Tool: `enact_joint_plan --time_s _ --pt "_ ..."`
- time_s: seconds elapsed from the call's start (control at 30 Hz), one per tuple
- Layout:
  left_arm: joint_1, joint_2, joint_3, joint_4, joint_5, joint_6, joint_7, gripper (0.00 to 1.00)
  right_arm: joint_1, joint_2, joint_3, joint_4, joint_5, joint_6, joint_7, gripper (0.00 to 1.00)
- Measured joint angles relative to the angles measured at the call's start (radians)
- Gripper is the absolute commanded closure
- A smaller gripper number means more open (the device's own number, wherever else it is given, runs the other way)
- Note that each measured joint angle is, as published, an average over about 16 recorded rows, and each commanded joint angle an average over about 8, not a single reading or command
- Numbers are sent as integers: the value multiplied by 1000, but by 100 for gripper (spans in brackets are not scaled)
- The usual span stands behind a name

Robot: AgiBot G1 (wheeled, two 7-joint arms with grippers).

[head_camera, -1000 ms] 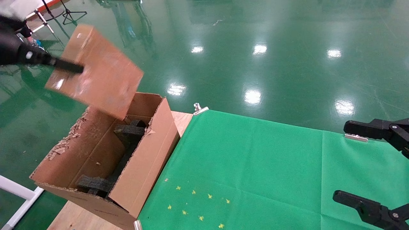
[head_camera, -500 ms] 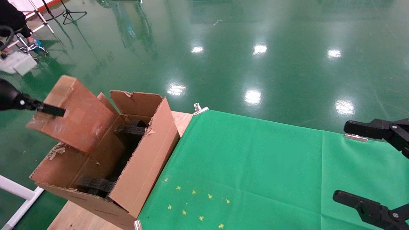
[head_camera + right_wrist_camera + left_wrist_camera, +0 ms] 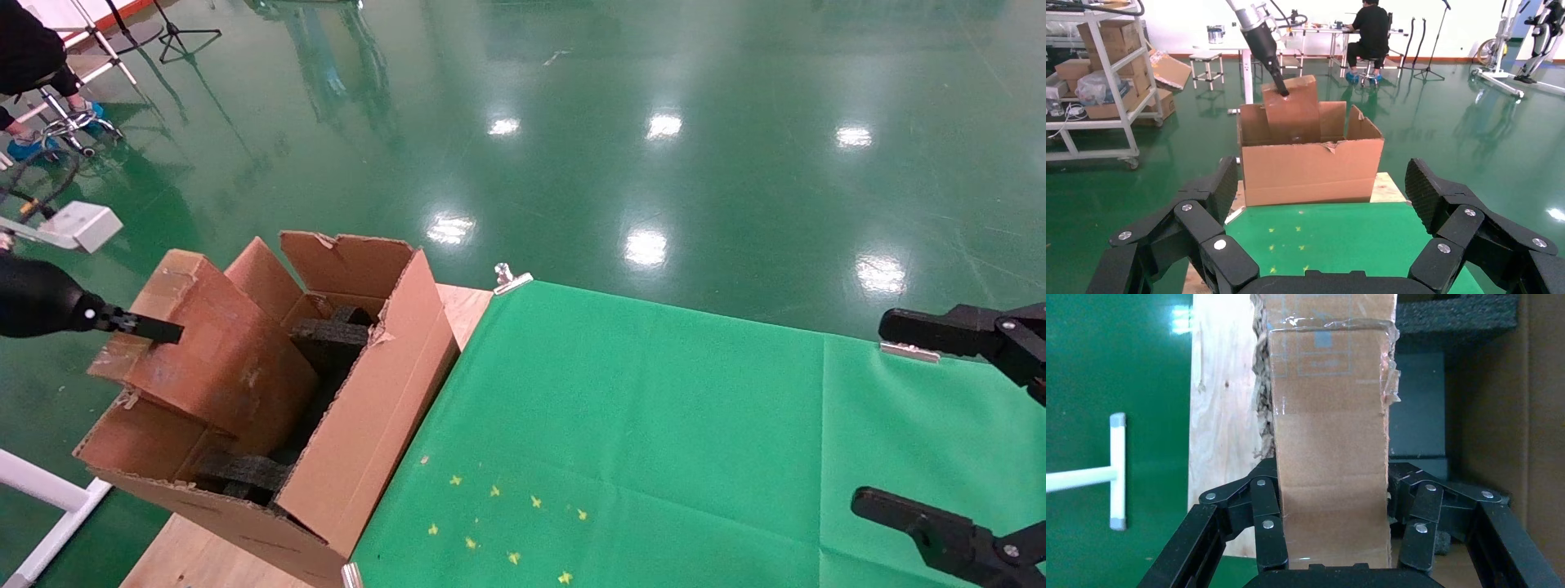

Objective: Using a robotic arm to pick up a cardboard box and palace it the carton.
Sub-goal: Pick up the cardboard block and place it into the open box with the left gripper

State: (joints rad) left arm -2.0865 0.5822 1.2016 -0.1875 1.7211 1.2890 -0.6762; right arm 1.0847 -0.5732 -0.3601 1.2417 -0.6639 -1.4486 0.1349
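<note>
Left gripper (image 3: 1333, 533) clamped narrowly on both faces of cardboard box (image 3: 1329, 441), held on edge, lower part dipping inside carton (image 3: 359, 441) above black foam blocks (image 3: 331, 339). Right gripper (image 3: 1324, 202) spread wide, holding nothing, parked over green cloth (image 3: 654, 425).

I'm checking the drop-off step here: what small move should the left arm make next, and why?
Probably lower a little more, then open. The left gripper is shut on the small flat taped brown cardboard box, which is only partly inside the large torn-edged corrugated carton, its upper part above the rim and black foam blocks beneath. The open right gripper waits over the green cloth.
</note>
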Motion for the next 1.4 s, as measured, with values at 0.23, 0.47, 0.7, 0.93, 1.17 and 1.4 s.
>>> enact_joint_plan --time_s 0.23,0.47,0.7,0.93,1.17,1.4 --pt "64 40 -10 93 -20 -80 32 100 0 0 0 0 0 0 0 0" --pt "125 71 -19 145 -34 -170 41 100 0 0 0 0 0 0 0 0" --pt "173 97 -26 170 -44 -233 38 100 0 0 0 0 0 0 0 0" --pt "212 118 -31 183 -52 -256 30 100 0 0 0 0 0 0 0 0" --pt "257 140 -38 192 -62 -278 18 100 0 0 0 0 0 0 0 0" --pt "310 166 -47 197 -75 -314 3 100 0 0 0 0 0 0 0 0"
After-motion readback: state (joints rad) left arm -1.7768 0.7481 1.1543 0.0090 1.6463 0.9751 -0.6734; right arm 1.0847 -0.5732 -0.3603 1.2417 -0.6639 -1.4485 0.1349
